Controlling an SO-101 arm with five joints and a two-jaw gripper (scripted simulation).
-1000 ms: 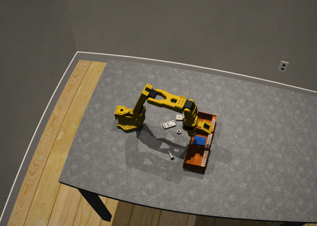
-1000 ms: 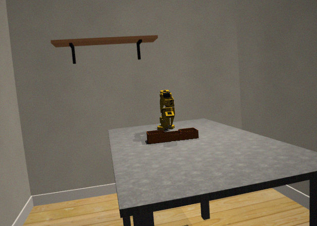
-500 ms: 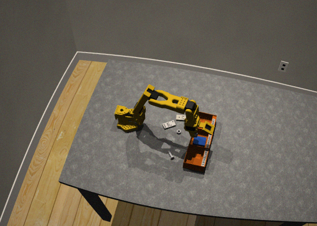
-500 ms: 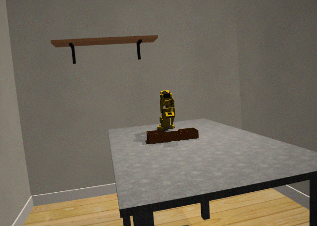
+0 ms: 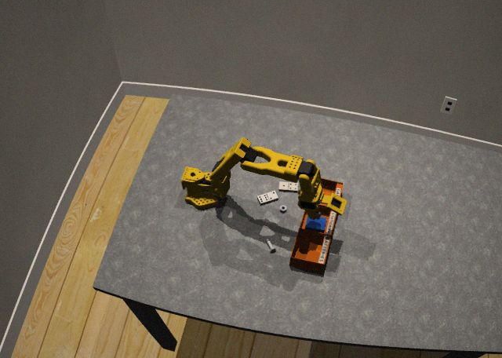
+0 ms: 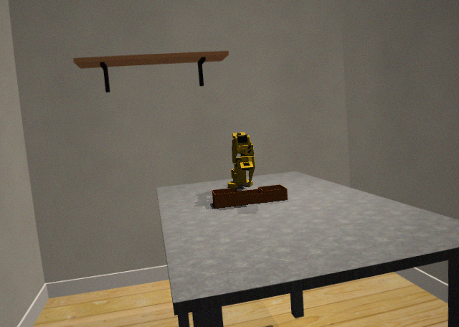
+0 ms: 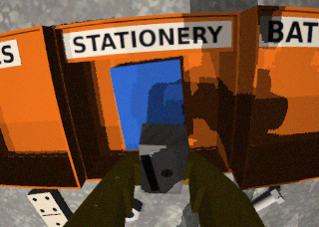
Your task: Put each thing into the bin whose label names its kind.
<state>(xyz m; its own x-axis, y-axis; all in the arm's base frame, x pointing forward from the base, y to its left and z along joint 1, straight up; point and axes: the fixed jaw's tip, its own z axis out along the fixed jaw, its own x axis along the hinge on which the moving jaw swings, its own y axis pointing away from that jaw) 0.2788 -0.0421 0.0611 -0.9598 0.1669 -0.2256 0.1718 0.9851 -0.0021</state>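
Observation:
My gripper (image 5: 313,213) (image 7: 162,174) is shut on a dark grey pencil sharpener (image 7: 163,154) with a slot and a round hole. It holds the sharpener over the near side of the orange STATIONERY bin (image 7: 102,122). A flat blue block (image 5: 315,223) (image 7: 132,98) lies in that bin. The BATTERIES bin (image 5: 307,263) (image 7: 301,93) is on one side. The bin on the other side (image 5: 332,181) (image 7: 30,103) has a label starting GA and ending ES. Two white dominoes (image 5: 267,197) (image 5: 288,186), a nut (image 5: 282,208) and a bolt (image 5: 271,246) (image 7: 269,199) lie on the table.
The joined bins also show as a brown-orange row (image 6: 237,199) on the grey table (image 5: 385,264) (image 6: 296,238) in the exterior view. Their walls and dividers stand around the space below my gripper. The arm's base stands across the loose things from the bins.

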